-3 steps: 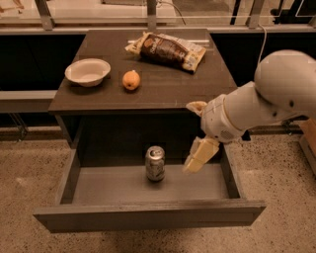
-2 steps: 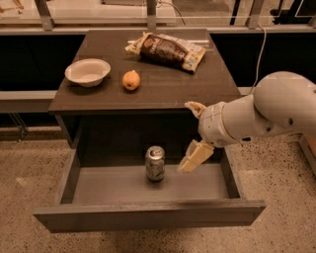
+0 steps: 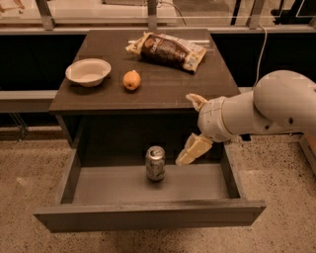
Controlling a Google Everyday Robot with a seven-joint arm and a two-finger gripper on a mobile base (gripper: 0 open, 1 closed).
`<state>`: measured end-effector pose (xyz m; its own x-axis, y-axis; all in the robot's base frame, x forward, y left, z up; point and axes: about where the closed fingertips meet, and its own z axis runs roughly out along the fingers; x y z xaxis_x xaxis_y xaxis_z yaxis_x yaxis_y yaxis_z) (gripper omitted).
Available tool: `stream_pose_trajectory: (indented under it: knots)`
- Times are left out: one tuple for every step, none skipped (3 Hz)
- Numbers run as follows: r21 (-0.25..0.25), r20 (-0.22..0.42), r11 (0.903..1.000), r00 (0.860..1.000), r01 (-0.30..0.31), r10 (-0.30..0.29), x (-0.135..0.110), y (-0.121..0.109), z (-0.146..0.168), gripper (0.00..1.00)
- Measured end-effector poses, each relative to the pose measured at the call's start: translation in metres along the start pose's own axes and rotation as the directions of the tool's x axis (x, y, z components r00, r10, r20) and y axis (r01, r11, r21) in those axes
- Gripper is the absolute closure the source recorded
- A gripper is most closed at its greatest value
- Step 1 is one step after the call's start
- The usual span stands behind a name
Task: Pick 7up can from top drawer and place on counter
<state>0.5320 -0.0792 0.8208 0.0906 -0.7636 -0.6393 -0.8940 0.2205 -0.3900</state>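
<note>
A white bowl (image 3: 88,71) sits upright near the left edge of the tabletop (image 3: 168,84). Just to its right, not touching, lies an orange (image 3: 131,79). A brown snack bag (image 3: 167,49) lies flat and askew toward the back, well apart from both. Speckled floor (image 3: 276,168) surrounds the cabinet. A low grey ledge (image 3: 24,99) runs off to the left. Behind, a pale sill with metal posts (image 3: 152,15) crosses the top, and a thin cable (image 3: 259,54) hangs down at the right. The gripper (image 3: 193,127) is just off the tabletop's front right edge, fingers spread.
</note>
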Motion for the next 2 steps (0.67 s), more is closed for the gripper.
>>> stream_pose_trajectory:
  knots:
    - [0.021, 0.009, 0.9997, 1.0, -0.012, 0.012, 0.01, 0.008, 0.009, 0.0]
    - [0.058, 0.01, 0.9976, 0.999, -0.039, 0.038, 0.033, 0.022, 0.029, 0.0]
